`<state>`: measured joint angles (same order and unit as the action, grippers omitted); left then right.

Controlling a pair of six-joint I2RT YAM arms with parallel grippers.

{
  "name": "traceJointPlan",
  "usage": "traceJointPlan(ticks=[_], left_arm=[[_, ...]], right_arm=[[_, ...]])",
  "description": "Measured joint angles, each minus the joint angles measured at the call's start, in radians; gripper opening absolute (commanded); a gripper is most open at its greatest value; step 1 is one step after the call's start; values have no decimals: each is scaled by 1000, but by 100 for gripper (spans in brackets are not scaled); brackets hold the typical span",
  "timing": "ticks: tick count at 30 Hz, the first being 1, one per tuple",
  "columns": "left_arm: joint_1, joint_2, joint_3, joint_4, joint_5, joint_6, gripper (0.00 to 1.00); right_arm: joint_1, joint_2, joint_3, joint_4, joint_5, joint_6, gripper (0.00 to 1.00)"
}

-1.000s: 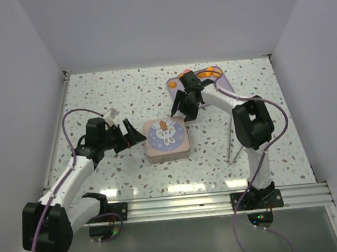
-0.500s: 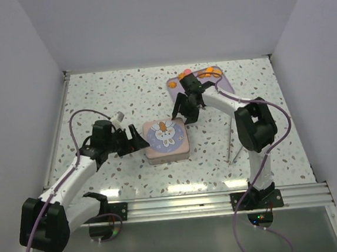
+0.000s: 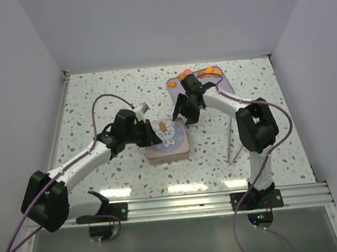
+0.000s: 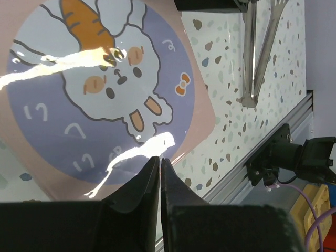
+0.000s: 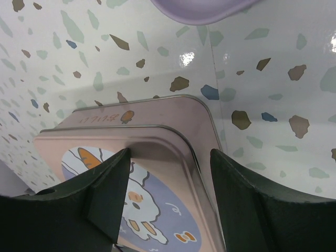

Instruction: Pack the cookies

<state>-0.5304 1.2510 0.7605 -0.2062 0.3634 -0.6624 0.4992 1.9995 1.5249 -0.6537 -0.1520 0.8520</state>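
Cookies (image 3: 210, 71) lie at the far side of the table (image 3: 95, 97), right of centre, strung left to right along the far rim of a lilac tray (image 3: 225, 84). They are mostly orange and too small to tell any shape or heading. The right claw (image 5: 168, 157) is spread wide and grips nothing. Its fingers straddle the far right corner of a pink square tin (image 3: 167, 148), whose bunny lid (image 4: 105, 89) sits squarely on the base. Whether they touch the lid I cannot tell. The left claw (image 4: 159, 160) is clenched, fingers pressed together with nothing between, its tips over the lid near its edge, at the tin's left side.
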Motion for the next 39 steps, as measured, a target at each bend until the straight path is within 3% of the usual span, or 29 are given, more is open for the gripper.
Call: traceJointPlan(ticks=[10, 16, 29, 32, 33, 37, 39], left_arm=[[-126, 92, -94, 127, -27, -61, 6], [-132, 85, -187, 321, -27, -130, 6], [-133, 103, -204, 385, -35, -160, 0], [-133, 104, -221, 399, -40, -166, 0], [-133, 104, -226, 404, -38, -168, 0], [-134, 102, -227, 409, -38, -168, 0], [-133, 102, -227, 409, -38, -168, 0]], right_arm=[[0, -6, -3, -5, -1, -8, 65], [0, -11, -3, -6, 2, -21, 65], [-17, -34, 14, -55, 14, -57, 67], [-37, -85, 15, -76, 35, -71, 49], [-43, -110, 16, -82, 39, -76, 35], [-56, -222, 19, -76, 8, -86, 5], [-48, -297, -36, -23, -33, -82, 0]])
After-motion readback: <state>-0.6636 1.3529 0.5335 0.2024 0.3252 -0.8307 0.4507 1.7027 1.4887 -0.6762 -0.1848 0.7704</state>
